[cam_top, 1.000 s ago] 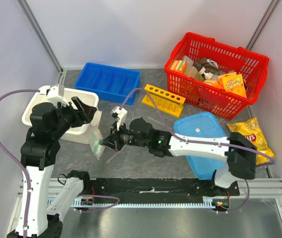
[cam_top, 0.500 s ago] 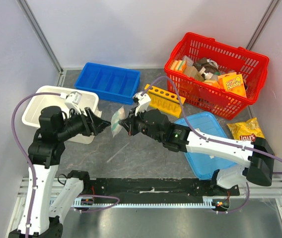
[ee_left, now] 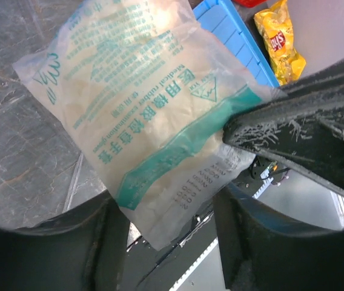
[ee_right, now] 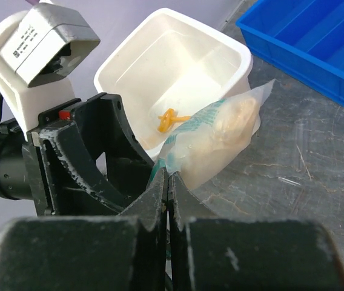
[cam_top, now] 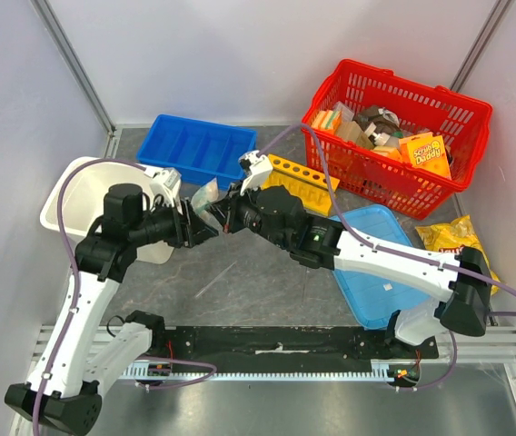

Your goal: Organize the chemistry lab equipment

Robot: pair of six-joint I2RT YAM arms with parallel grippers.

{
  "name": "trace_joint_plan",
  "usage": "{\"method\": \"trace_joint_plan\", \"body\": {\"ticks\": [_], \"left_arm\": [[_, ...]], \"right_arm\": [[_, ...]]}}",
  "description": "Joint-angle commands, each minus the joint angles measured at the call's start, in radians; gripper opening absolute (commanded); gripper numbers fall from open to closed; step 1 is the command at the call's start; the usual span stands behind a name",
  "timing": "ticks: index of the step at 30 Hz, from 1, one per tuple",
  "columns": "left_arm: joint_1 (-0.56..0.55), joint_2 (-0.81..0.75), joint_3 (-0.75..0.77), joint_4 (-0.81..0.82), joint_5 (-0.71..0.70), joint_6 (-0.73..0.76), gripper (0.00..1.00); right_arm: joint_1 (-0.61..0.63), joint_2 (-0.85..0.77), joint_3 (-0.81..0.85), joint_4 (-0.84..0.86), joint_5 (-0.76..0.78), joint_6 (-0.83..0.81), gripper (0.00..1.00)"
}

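Note:
My right gripper [cam_top: 218, 214] [ee_right: 167, 176] is shut on the green-striped edge of the small clear bag [cam_top: 205, 198] [ee_right: 220, 136] and holds it in the air above the table. My left gripper [cam_top: 196, 227] [ee_left: 171, 212] is open, with its jaws on either side of the bag's lower corner [ee_left: 142, 115], not closed on it. The yellow test-tube rack [cam_top: 299, 178] stands behind the right arm. A tan rubber band [ee_right: 171, 116] lies in the white tub [ee_right: 178, 54]. A thin clear tube [ee_right: 290, 180] [cam_top: 208, 283] lies on the table.
The white tub [cam_top: 72, 195] is at the left and a blue divided tray [cam_top: 199, 150] behind it. A blue lid [cam_top: 367, 241] lies at the right. The red basket [cam_top: 394, 136] of sponge packs stands at the back right, and a yellow chip bag [cam_top: 458, 243] lies near the right wall.
My right gripper lifted the bag off the table and carried it back and slightly right. My left gripper swung right to meet it and now brackets the bag's corner.

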Motion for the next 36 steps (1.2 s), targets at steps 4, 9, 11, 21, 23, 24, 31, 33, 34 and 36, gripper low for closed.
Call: {"method": "trace_joint_plan", "body": {"ticks": [4,9,11,21,23,24,31,33,34,36], "left_arm": [[-0.021,0.004,0.001,0.071,-0.104,0.010,0.32],[-0.021,-0.017,0.007,0.078,-0.168,-0.022,0.02],[-0.019,-0.027,0.016,0.077,-0.217,-0.030,0.02],[-0.016,0.071,0.154,-0.011,-0.758,-0.028,0.02],[-0.011,0.117,0.174,-0.009,-0.899,-0.031,0.02],[-0.007,0.137,0.174,-0.005,-0.962,-0.036,0.02],[0.272,0.315,0.126,0.054,-1.055,-0.074,0.01],[0.314,0.369,0.157,0.052,-1.041,-0.099,0.02],[0.323,0.393,0.169,0.061,-1.052,-0.105,0.02],[0.350,0.455,0.195,0.060,-1.055,-0.119,0.18]], "right_arm": [[-0.002,0.011,0.023,0.040,-0.012,0.026,0.00],[-0.005,-0.008,-0.014,0.060,-0.024,0.002,0.12],[-0.008,-0.018,-0.028,0.065,-0.026,-0.011,0.24],[-0.010,-0.161,-0.158,0.062,0.044,-0.064,0.98],[-0.010,-0.184,-0.203,0.060,0.074,-0.064,0.98],[-0.010,-0.192,-0.223,0.056,0.087,-0.061,0.98],[-0.011,-0.209,-0.238,-0.050,0.112,-0.080,0.98],[-0.010,-0.216,-0.249,-0.050,0.117,-0.080,0.98],[-0.011,-0.221,-0.255,-0.052,0.120,-0.080,0.98],[-0.011,-0.227,-0.261,-0.087,0.120,-0.081,0.98]]}}
